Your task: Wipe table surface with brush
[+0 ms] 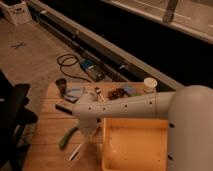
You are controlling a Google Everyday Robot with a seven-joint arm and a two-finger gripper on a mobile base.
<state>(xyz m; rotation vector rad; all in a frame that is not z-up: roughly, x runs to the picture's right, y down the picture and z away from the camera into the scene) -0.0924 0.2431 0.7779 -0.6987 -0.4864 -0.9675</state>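
Light-brown planked wooden table surface (47, 130) carries the slender white brush (79, 149) at six o'clock beneath the gripper (89, 134), jaws shut on it.

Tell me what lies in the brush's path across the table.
The gripper, shut on the brush, sits low over the table. A green vegetable lies right beside the brush on its left, and the yellow tub stands close on its right. Both limit the sweep.
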